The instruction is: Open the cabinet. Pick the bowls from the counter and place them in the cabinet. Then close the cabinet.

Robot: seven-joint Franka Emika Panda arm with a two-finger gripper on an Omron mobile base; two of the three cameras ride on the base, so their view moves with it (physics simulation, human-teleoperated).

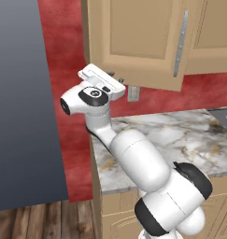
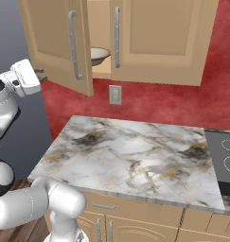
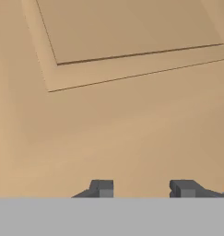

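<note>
The cabinet's (image 2: 159,38) left door (image 2: 55,42) stands swung partway open, its silver handle (image 2: 74,45) facing the room; the right door is shut. Inside, on the shelf, sits a cream-white bowl (image 2: 98,54) with a tan rim, half hidden by the doors. The marble counter (image 2: 130,156) lies below with no bowl on it. My gripper (image 2: 40,74) hovers at the outer face of the open door (image 1: 143,42), left of its handle (image 1: 181,44). In the hand view its fingertips (image 3: 102,188) stand apart with nothing between them, close against the door's tan panel (image 3: 132,115).
A dark cooktop (image 2: 225,160) adjoins the counter on the right. A wall outlet (image 2: 115,94) sits on the red wall below the cabinet. A tall dark grey block (image 1: 17,102) stands left of the counter (image 1: 180,140). Tan base cabinets (image 2: 135,222) run beneath the counter.
</note>
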